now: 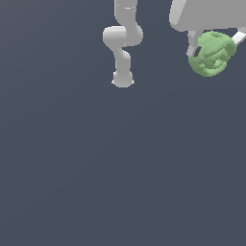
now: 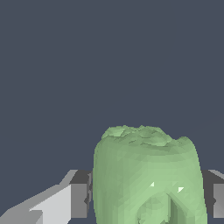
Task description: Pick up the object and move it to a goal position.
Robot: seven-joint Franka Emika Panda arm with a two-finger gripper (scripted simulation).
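The object (image 1: 213, 53) is a pale green lumpy blob with a folded surface, high at the exterior view's upper right. My gripper (image 1: 216, 45) is shut on it, one finger on each side, under the white hand. In the wrist view the object (image 2: 146, 175) fills the space between the two dark finger pads (image 2: 80, 199), pressed against both. It hangs well off the floor.
The arm's base and lower links (image 1: 122, 45) stand at the top middle of the exterior view. A plain dark grey-blue floor (image 1: 120, 168) spreads below. No goal marker shows.
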